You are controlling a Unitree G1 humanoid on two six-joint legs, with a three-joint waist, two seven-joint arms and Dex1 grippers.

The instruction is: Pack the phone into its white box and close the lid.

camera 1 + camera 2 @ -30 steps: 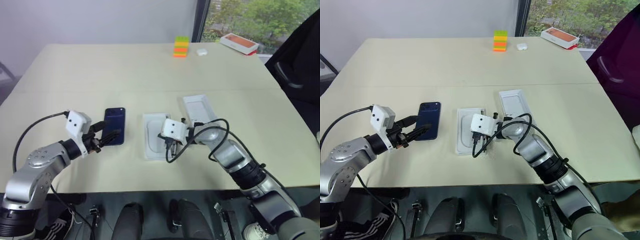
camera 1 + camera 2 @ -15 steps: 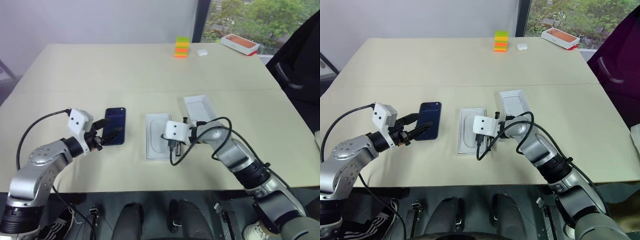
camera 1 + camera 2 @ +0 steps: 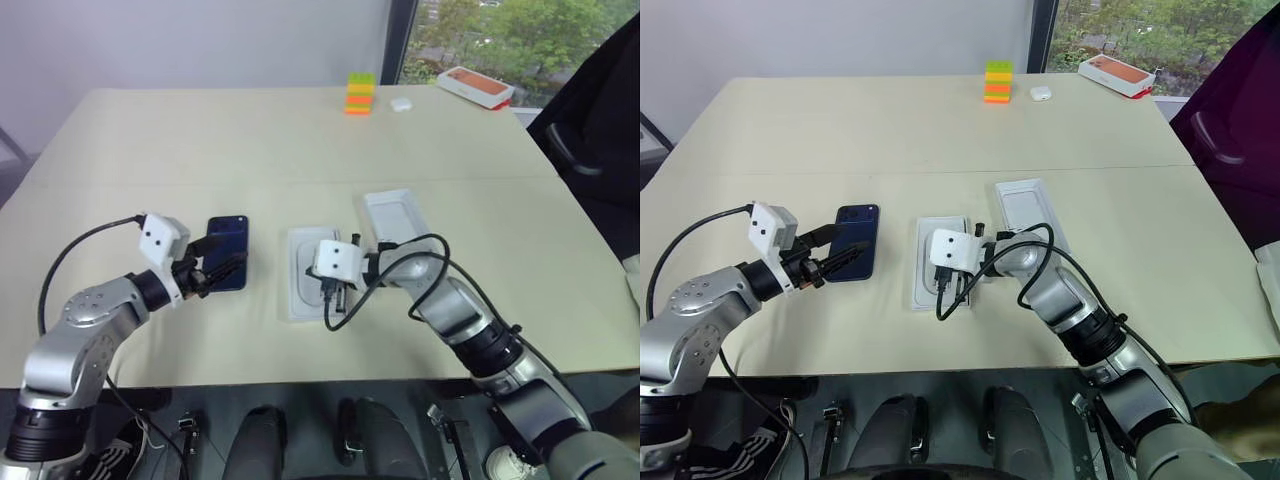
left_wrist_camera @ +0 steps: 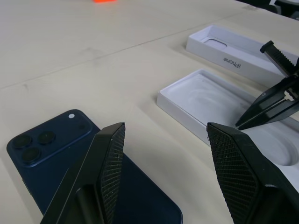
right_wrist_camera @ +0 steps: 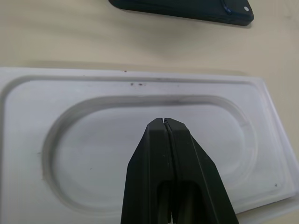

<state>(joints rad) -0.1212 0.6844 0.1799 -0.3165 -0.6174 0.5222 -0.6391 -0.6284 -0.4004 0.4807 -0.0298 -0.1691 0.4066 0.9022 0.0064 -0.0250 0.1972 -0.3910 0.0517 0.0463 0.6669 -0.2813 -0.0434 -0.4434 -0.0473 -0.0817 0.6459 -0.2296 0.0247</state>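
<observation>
right gripper [image 3: 958, 292] edged slightly toward robot's left over the white insert [image 3: 928, 262], fingers pressed together

Beige surface [image 3: 300, 130] spans the frame; plain pale wall [image 3: 200, 40] at upper left; dark window frame [image 3: 401, 40] and daylit green foliage [image 3: 520, 35] at upper right.
</observation>
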